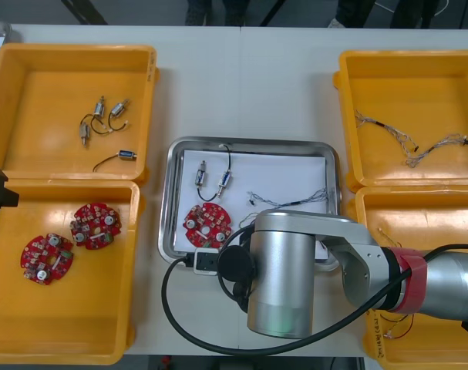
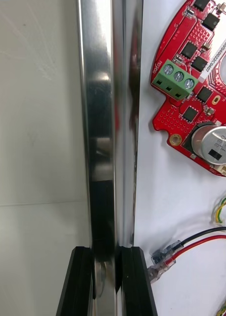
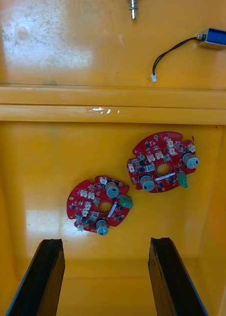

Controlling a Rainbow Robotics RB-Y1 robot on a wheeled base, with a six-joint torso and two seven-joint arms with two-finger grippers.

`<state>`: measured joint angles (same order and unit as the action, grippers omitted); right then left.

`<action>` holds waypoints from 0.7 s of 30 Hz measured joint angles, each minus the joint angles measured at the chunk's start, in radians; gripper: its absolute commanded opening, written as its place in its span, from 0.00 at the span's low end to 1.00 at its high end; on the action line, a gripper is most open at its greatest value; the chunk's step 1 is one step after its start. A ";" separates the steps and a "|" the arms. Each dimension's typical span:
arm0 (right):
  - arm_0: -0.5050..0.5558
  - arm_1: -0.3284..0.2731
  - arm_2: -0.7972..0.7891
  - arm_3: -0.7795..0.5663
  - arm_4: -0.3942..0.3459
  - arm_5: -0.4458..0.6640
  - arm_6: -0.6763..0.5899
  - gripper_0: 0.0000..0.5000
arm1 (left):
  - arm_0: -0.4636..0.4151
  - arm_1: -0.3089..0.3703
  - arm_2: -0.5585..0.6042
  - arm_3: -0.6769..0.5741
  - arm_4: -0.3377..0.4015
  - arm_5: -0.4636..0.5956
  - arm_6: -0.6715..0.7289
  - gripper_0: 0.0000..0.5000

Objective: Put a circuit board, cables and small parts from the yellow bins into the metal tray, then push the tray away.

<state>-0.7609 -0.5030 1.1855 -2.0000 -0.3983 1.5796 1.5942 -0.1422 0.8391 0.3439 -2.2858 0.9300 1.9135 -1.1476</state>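
- On the light worktop (image 1: 241, 77), two yellow bins (image 1: 72, 69) stand at each side of a metal tray (image 1: 249, 142), which is white inside.
- At the tray's near rim, the right hand (image 2: 104, 254) pinches the edge.
- Over the near left bin, the left hand (image 3: 105, 242) is spread wide above two red boards (image 3: 100, 203).
- One circuit board (image 1: 207, 223) and cables (image 1: 295, 199) lie in the tray.

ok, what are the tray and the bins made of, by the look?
Metal tray: polished metal, likely steel; mirror-like rim, clamped by the right gripper. Yellow bins: glossy moulded plastic, probably; soft highlights under the open left gripper.
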 measured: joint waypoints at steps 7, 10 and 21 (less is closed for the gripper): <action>-0.006 0.000 0.004 0.000 0.015 0.000 0.000 0.00 | 0.000 0.000 0.000 0.000 0.000 0.000 0.000 1.00; -0.021 0.000 0.014 0.001 0.020 0.000 0.000 0.00 | 0.000 0.000 0.000 0.000 0.000 0.000 0.000 1.00; -0.092 -0.006 0.086 0.003 0.065 0.000 0.000 0.00 | 0.000 0.000 0.000 0.000 0.000 0.000 0.000 1.00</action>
<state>-0.8533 -0.5093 1.2712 -1.9972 -0.3332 1.5796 1.5942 -0.1422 0.8391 0.3439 -2.2858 0.9301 1.9135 -1.1476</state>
